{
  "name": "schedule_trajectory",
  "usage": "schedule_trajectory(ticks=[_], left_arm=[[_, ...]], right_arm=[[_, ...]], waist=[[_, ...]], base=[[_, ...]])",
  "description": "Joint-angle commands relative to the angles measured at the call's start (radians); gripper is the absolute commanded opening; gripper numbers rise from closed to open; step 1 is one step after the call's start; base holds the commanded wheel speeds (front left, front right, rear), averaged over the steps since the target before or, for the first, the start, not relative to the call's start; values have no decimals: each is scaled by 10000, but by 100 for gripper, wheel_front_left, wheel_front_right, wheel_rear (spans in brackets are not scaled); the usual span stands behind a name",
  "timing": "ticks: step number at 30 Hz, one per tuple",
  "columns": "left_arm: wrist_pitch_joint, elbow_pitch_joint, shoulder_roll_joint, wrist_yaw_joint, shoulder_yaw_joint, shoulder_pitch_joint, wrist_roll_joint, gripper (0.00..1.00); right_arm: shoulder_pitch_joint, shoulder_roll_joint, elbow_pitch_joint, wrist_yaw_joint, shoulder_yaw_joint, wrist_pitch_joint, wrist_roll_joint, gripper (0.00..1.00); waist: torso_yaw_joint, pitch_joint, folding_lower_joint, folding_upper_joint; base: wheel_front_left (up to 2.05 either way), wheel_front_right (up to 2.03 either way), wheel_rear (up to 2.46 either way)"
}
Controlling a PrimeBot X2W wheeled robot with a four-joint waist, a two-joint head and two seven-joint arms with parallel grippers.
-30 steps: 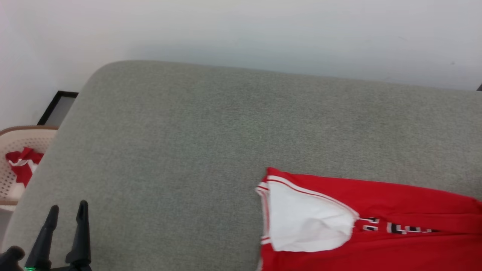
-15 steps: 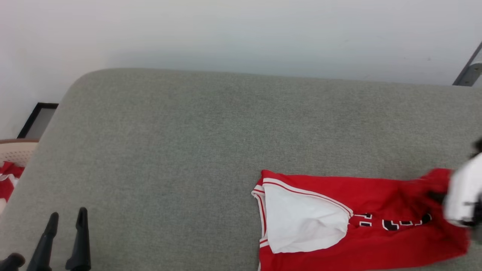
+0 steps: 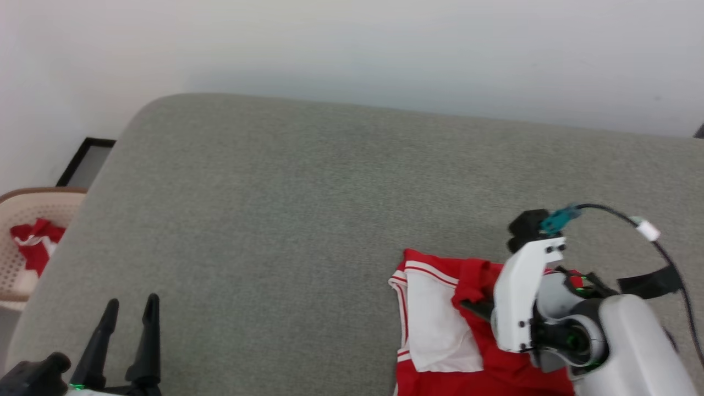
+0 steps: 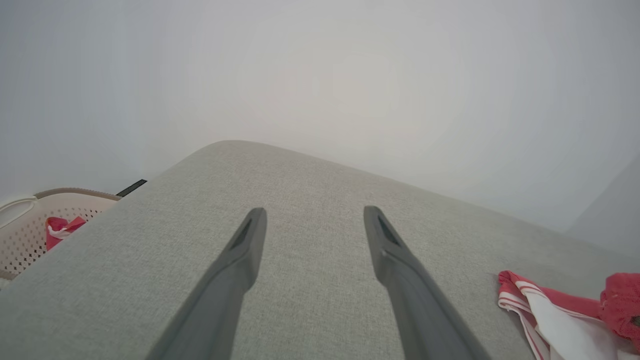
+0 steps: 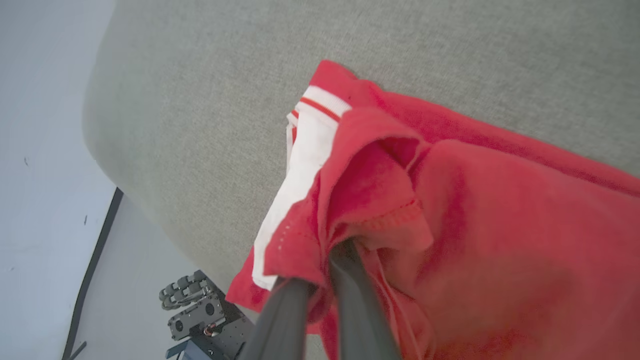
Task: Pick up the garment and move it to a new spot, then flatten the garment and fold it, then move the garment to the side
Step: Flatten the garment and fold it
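Pinching the garment (image 5: 500, 225), plain from its wrist, is right end effector (image 5: 326, 270); left end effector (image 4: 315, 212) wide.

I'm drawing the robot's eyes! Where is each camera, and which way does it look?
Head view: on the head, looking forward and down at the grey cushion; shows the open left gripper and the right arm.
Left wrist view: on the left wrist, looking along its own fingers across the cushion.
Right wrist view: on the right wrist, looking along the right gripper, shut on the garment.
Shared: head and left wrist views both catch the basket.
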Motion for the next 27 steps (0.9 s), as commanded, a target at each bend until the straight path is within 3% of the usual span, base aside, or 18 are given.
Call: schedule_trajectory(ticks=[1,8,9,10,11,12,21,27], left_arm=[[14,69,-70,-57,-75,-167,40,100],[25,314,-100,-106,-316,-357,56,100],[25,347,-114,-115,-343,-381,55,100],[18,378,-131,-123,-343,-382,16,100],[12,397,-128,-134,-338,-367,-8,100],[4,414,-116,-142,-330,-340,-15,100],[-37,372,-88,-48,-65,-125,-41,100],[-65,284,-50,-13,52,4,53,100]], right_arm=[[-185,105,307,-17,291,-302,-108,0],[-554,269,1764,-17,862,-1310,-532,0],[-640,279,1918,-17,948,-1465,-502,13],[-712,299,2082,-17,1073,-1536,-458,35],[-770,317,2191,-17,1155,-1601,-341,93],[-835,305,2279,-17,1187,-1656,-275,100],[-1273,305,2120,-17,1550,-2032,252,100],[-1131,-55,1478,-17,1484,-2550,533,100]], waist=[[307,-16,0,0],[660,-60,0,0],[708,-70,0,0],[723,-83,0,0],[730,-90,0,0],[733,-101,0,0],[279,-117,0,0],[-293,-212,0,0]], base=[[0,0,0],[0,0,0],[0,0,0],[0,0,0],[0,0,0],[0,0,0],[0,0,0],[0,0,0]])
